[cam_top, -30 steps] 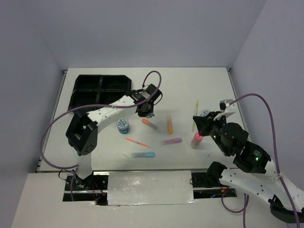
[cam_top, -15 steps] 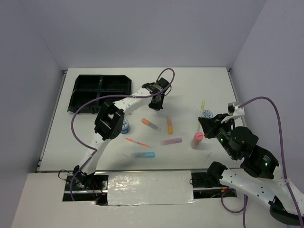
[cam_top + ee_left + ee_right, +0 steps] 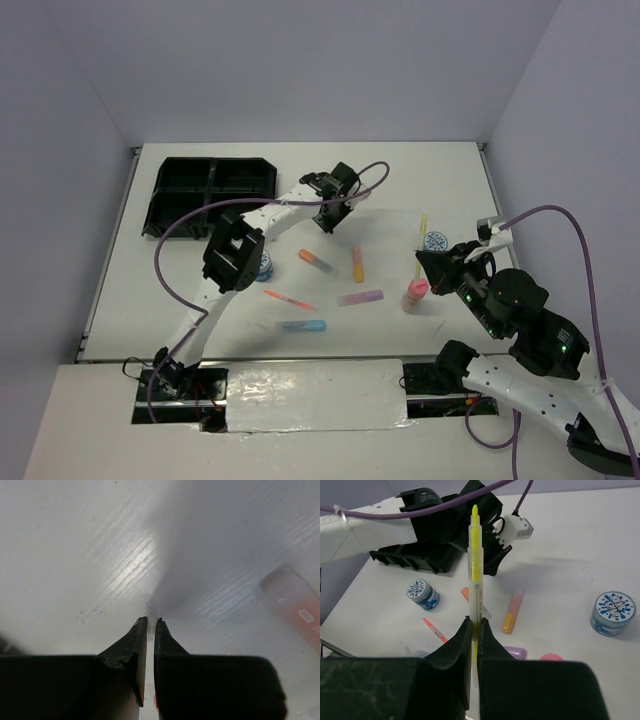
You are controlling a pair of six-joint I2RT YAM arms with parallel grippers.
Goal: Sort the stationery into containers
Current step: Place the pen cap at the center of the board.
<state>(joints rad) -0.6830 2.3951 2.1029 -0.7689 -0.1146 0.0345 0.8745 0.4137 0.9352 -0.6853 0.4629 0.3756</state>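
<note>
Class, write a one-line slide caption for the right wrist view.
Right pincer shut on a thin yellow pen, with an orange highlighter and two small blue jars on the table beyond.

This is a robotics lab, arranged as a closed test cell. Two slim white-and-black robot arms, the left arm (image 3: 270, 212) and the right arm (image 3: 520, 320), are bolted side by side at the near edge of a white bench (image 3: 440, 180), next to a shiny metal plate (image 3: 315, 395). Loose purple cables (image 3: 370, 516) loop along the arms, and green status lights (image 3: 563, 347) glow on the right one. Plain pale walls (image 3: 300, 70) box the bench in on three sides. The only goods are small handling props: a yellow pen (image 3: 475, 555), pastel highlighters (image 3: 360, 297), small jars with patterned lids and a black divided tray (image 3: 210, 185).
</note>
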